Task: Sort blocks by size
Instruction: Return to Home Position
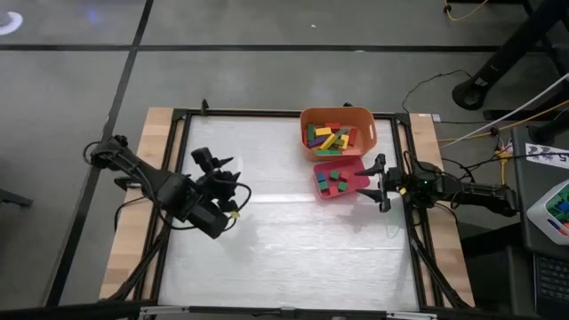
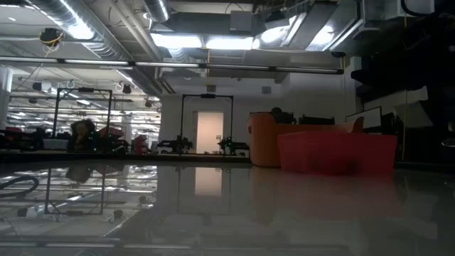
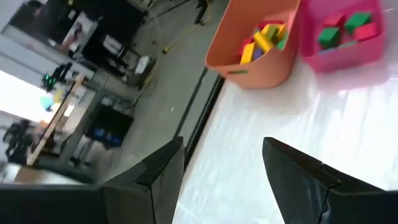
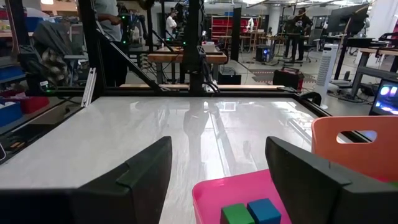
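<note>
- At the right edge of the table (image 1: 267, 258), my right gripper (image 4: 217, 144) hangs with fingers spread wide and nothing between them; tips aimed across the white top
- Just ahead of those tips sits the pink tray (image 4: 205, 186); near rim just beside them, contact not seen; little cubes (image 1: 336, 180) inside, green, blue, red
- Beyond the tray, right up against it or nearly so, the orange bin (image 1: 338, 110); long bars (image 1: 331, 138) heaped in it, yellow, green, red, purple; long axes mixed, most slanting across the bin
- My left gripper (image 3: 222, 146) is over the left-middle of the table, also spread and empty; it points toward bin and tray, well apart from both; right arm clearly the nearer one
- No block seen loose on the top in any view; sorting looks done, so I judge what remains is a pull-back to rest, no grasp needed
- Watch: right tips should back straight off the tray rim, not sweep sideways into it; cables (image 1: 480, 133) and the black frame rail (image 1: 416, 258) sit close to the right arm; left arm's way looks open
</note>
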Robot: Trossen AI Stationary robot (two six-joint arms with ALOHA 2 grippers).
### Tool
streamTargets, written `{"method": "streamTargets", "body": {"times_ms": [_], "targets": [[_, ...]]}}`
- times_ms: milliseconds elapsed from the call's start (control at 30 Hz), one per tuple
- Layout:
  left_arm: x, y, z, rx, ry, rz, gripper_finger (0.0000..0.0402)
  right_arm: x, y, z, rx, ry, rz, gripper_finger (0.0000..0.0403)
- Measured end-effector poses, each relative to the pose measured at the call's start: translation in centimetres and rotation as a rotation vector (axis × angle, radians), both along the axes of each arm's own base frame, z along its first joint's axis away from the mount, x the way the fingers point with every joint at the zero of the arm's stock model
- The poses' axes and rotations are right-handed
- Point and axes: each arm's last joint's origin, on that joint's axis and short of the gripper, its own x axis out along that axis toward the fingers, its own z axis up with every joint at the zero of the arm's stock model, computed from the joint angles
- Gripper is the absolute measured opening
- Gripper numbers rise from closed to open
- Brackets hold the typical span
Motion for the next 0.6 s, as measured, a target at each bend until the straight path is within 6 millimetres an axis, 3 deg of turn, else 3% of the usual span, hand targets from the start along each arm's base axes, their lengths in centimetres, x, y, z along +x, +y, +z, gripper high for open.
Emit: {"method": "streamTargets", "body": {"times_ms": [300,600], "targets": [[-2.8,2.9,-4.6,-0.129,-0.192,0.155,0.0205,0.0,0.0,0.0,0.000,0.000,0.000,0.0257],[-5.7,4.5,-9.8,-0.335,-0.447,0.044,0.0205,0.0,0.0,0.0,0.000,0.000,0.000,0.0257]]}}
